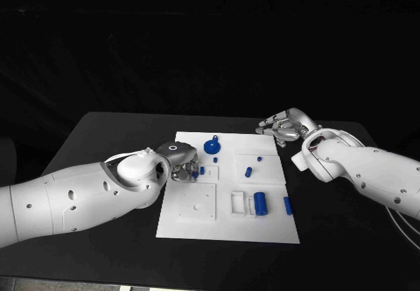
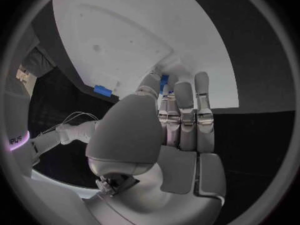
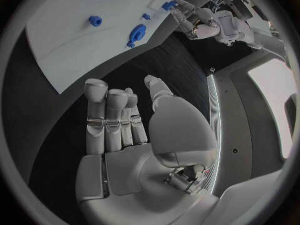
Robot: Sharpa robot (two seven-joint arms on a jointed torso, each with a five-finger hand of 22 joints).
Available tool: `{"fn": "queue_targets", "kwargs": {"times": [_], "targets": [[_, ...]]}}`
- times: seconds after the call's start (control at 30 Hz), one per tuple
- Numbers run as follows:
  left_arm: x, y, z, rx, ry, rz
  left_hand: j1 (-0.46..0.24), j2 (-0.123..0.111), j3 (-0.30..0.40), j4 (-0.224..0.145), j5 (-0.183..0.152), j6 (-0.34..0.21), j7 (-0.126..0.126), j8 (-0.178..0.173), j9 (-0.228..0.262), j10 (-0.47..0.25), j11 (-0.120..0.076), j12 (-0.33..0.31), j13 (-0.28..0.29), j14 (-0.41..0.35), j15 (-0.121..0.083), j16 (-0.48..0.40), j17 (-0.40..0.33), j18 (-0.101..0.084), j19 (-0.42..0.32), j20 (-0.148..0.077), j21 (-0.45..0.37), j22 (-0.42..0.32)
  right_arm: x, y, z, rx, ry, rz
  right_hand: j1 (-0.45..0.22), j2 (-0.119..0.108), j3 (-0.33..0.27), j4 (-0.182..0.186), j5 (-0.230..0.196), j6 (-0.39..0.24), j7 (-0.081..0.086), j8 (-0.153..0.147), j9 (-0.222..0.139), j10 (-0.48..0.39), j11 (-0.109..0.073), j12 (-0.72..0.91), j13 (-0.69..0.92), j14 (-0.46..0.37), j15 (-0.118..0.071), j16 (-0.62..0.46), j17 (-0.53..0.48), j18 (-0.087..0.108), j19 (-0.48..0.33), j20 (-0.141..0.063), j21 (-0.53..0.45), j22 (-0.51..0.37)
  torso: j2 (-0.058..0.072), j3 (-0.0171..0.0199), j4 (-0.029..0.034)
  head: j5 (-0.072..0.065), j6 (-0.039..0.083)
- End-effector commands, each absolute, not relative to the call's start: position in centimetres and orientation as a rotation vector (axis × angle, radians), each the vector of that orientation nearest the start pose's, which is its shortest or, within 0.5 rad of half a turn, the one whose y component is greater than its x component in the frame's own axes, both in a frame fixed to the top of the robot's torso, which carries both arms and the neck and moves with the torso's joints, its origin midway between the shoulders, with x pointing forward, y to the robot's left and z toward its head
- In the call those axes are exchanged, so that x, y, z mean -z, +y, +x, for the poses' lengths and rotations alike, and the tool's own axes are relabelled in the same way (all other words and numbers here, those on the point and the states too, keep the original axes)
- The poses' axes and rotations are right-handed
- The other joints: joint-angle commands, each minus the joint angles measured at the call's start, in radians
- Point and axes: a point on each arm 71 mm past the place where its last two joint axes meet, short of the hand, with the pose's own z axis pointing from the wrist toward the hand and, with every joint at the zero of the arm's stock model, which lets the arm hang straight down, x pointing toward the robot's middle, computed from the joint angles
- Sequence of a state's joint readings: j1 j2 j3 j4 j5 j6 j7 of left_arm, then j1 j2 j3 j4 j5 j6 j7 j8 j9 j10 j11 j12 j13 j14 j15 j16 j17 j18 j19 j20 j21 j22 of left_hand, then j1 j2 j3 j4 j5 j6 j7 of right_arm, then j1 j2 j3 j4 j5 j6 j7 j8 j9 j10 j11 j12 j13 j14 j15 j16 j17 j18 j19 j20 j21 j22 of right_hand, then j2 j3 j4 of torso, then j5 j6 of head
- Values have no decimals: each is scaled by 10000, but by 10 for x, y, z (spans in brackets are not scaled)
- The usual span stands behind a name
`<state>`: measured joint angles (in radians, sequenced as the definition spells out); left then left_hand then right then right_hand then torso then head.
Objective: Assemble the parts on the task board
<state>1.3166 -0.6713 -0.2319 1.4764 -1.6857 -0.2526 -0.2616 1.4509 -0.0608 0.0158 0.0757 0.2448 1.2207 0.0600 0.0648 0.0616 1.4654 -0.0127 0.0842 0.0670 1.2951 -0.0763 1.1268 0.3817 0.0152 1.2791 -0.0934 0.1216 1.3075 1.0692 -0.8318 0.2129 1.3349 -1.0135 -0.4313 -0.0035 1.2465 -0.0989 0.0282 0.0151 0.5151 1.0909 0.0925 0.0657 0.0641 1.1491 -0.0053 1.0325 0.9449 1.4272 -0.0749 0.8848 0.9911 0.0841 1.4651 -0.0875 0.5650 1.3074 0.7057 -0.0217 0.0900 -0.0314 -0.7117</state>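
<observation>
Showing no readable writing, the task board (image 1: pixel 229 224) sits between the left robot hand (image 1: pixel 181 165) and right robot hand (image 1: pixel 281 127).

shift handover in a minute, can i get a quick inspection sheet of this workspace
surface: black table, bare around the board
job's things: white board mid-table; blue parts on it, among them a cylinder and a round knobbed piece
clutter: nothing seen
hands: left hand over the board's left side, fingertips at a small blue part; whether it holds it cannot be told. right hand off the board's far right corner, holding nothing
cables: thin pale cables by the right arm
surroundings: dark
</observation>
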Motion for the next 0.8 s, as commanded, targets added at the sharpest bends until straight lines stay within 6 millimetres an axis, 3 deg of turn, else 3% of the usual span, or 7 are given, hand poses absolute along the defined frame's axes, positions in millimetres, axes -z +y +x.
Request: {"fn": "queue_targets", "kwargs": {"times": [0.03, 0.13, 0.2, 0.37, 0.43, 0.67, 0.8], "targets": [[214, 135, 481, 4121, 17436, 5215, -91, 232, 154, 336, 590, 30, -49, -25, 16, 59, -23, -23, 7, 2, -1, 61, 4, -38, 5, -43, 72, 220, 170, -270, 527, -8071, 14952, 4766, -117, -2, 0, -38, 53, -23, 6, -37, -15, 59, -11, 21, 3, 80, 7, -10, 11, 204, 508, -46, 33, 550, 6, 1, -8, -4, 19], [214, 135, 481, 4158, 17459, 5207, -9, 163, 412, 651, 929, 0, -40, -21, 19, 43, -1, -26, 9, -5, 9, 49, -6, -18, -31, -30, 122, 220, 171, -269, 527, -8074, 14955, 4768, -142, 14, -3, -46, 65, -19, 6, -38, -15, 69, -13, 30, 12, 87, 5, -4, 17, 203, 510, -47, 44, 551, 4, -3, -5, -9, 43], [214, 135, 480, 4191, 17473, 5185, -68, 216, 571, 893, 1619, -57, -34, -24, 18, 30, 16, -43, 5, -2, 20, 43, -12, -3, -43, -23, 146, 222, 171, -269, 527, -8080, 14958, 4767, -142, 14, -3, -46, 65, -19, 6, -38, -15, 69, -13, 30, 12, 87, 5, -4, 17, 203, 510, -47, 44, 551, -4, -3, -3, -13, 46], [213, 136, 479, 4257, 17494, 5125, -127, 208, 924, 1371, 2314, -170, -7, -22, 19, 20, 47, -62, 5, 2, 43, 31, -28, 32, -71, -1, 208, 221, 171, -268, 527, -8096, 14965, 4763, -142, 14, -3, -46, 65, -19, 6, -38, -15, 69, -13, 30, 12, 87, 5, -4, 17, 203, 510, -47, 44, 551, -4, -6, 11, -13, 75], [213, 136, 478, 4264, 17503, 5106, -62, 40, 1179, 1643, 2349, -178, 2, -21, 20, 25, 54, -63, 7, 5, 47, 33, -38, 57, -98, 13, 277, 216, 171, -268, 527, -8099, 14967, 4764, -142, 14, -3, -46, 65, -19, 6, -38, -15, 69, -13, 30, 12, 87, 5, -4, 17, 203, 510, -47, 44, 551, -6, -4, 12, -8, 89], [213, 139, 477, 4241, 17539, 5028, -32, 35, 1296, 1744, 2523, -229, 25, -21, 20, -2, 72, -76, 6, 8, 58, 33, -48, 73, -121, 20, 333, 216, 172, -268, 527, -8102, 14983, 4767, -159, 11, -8, -42, 77, -21, 4, -37, -15, 74, -13, 36, 19, 89, 5, -3, 18, 203, 510, -47, 43, 550, 0, -6, 5, 29, 128], [212, 141, 476, 4234, 17542, 4970, 17, 34, 1433, 1734, 2991, -254, 45, -18, 21, -23, 82, -82, 5, 0, 66, 12, -64, 95, -143, 21, 382, 225, 172, -268, 527, -8102, 14992, 4776, -159, 11, -8, -42, 77, -21, 4, -37, -15, 74, -13, 36, 19, 89, 5, -3, 18, 203, 510, -47, 43, 550, 5, -3, 4, 31, 145]]}}
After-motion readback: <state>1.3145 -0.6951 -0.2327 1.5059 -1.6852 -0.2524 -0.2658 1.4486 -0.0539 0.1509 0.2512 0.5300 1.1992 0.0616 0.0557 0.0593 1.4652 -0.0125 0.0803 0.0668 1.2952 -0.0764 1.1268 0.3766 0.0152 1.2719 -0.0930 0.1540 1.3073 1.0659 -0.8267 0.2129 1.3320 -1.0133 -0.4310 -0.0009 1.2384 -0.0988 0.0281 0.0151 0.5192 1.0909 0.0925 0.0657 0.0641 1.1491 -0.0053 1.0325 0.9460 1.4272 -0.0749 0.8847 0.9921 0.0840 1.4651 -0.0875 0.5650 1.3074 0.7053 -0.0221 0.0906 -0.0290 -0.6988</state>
